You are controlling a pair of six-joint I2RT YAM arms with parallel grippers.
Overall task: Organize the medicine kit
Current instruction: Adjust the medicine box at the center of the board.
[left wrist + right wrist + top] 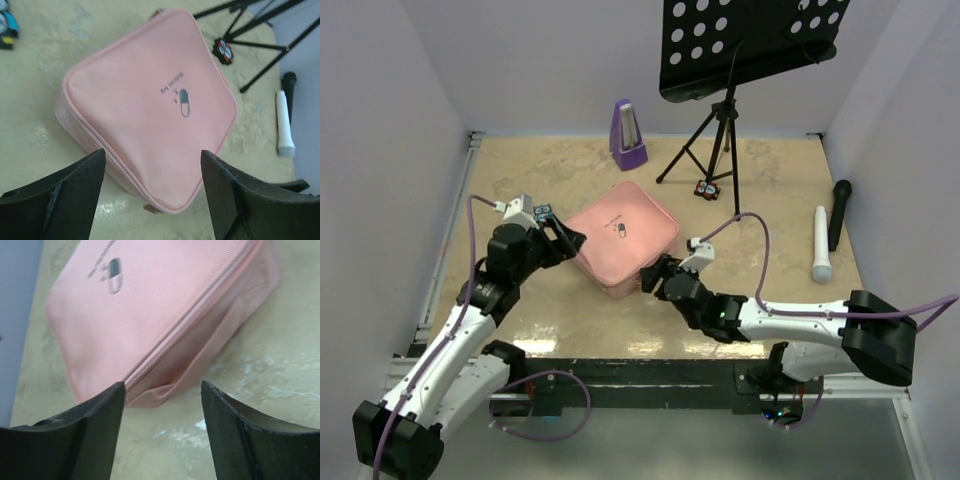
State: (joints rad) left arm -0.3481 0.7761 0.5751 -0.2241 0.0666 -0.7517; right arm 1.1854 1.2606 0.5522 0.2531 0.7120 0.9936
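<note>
Both pairs of my fingers stand spread, gripping nothing. Left gripper (152, 161): the medicine kit (145, 115) lies just ahead, one corner pointing into my gap, lid closed, flat on the table (35, 135). Right gripper (162, 388): a side wall just beyond my tips. I judge it soft, light, yielding, fabric not slippery. Best hold: pinch the wall at the piped seam, not the flat lid.

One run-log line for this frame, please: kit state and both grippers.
medicine kit: lid closed | left gripper: open, at kit's left corner, holding nothing | right gripper: open, at kit's near-right edge, holding nothing
</note>
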